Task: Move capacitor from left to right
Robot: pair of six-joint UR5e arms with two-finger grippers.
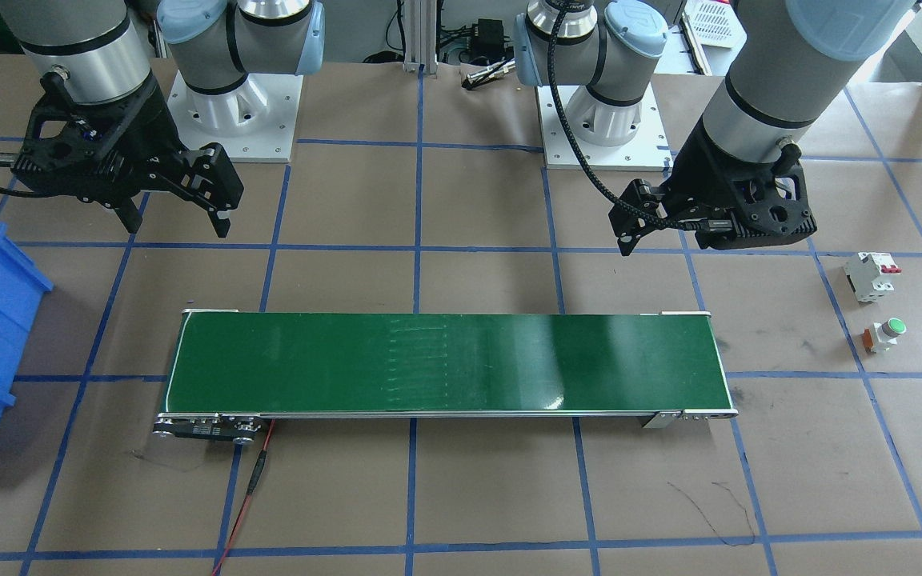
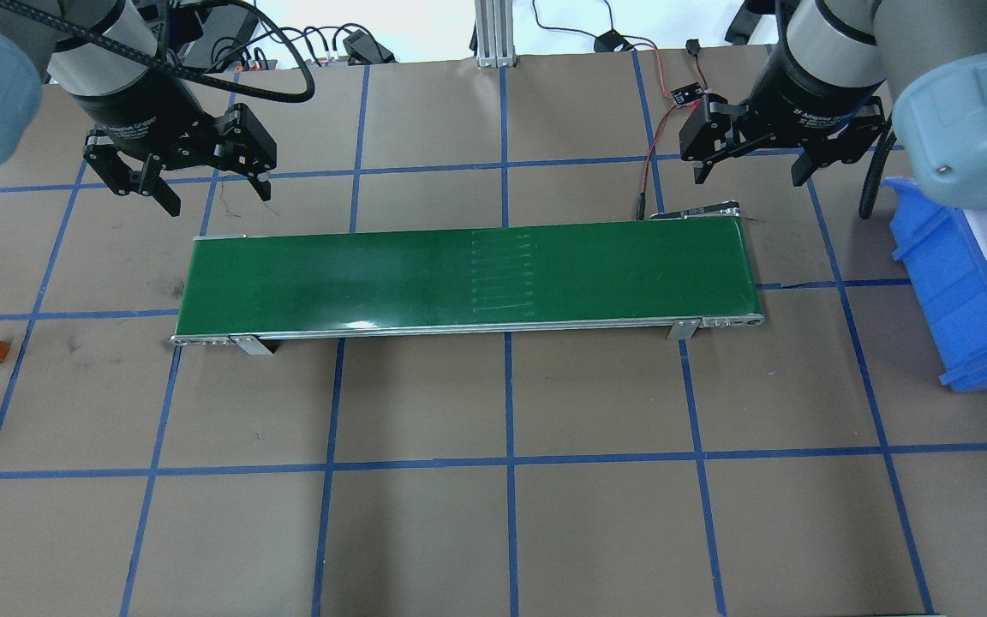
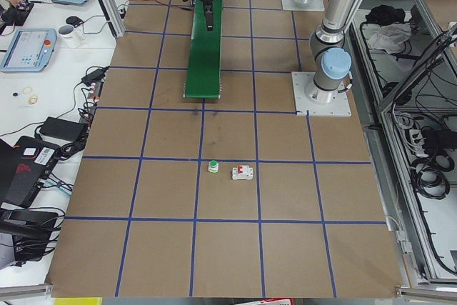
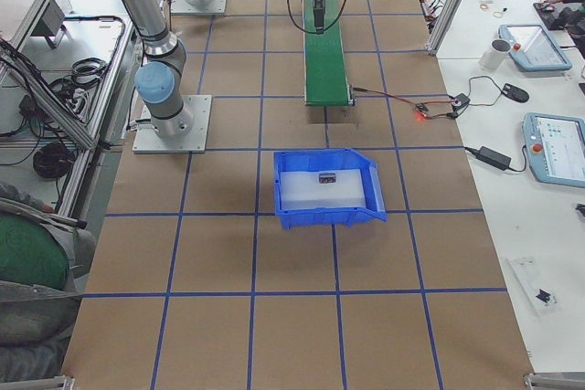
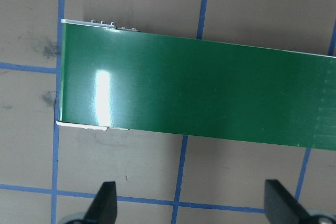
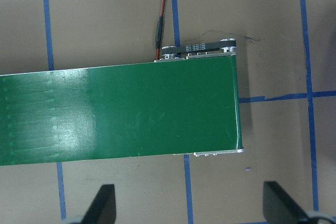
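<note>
A small dark capacitor (image 4: 326, 177) lies on the white liner inside the blue bin (image 4: 329, 216) at the robot's right end of the table; it shows only in the exterior right view. My left gripper (image 2: 219, 199) is open and empty, above the table just behind the left end of the green conveyor belt (image 2: 459, 278). It also shows in the left wrist view (image 5: 191, 208). My right gripper (image 2: 750, 178) is open and empty behind the belt's right end, and shows in the right wrist view (image 6: 189, 208). The belt carries nothing.
A white circuit breaker with red levers (image 1: 873, 276) and a green-capped push button (image 1: 885, 334) stand on the table beyond the belt's left end. The blue bin (image 2: 952, 291) sits beside the belt's right end. A red wire (image 1: 249, 488) runs from the belt motor.
</note>
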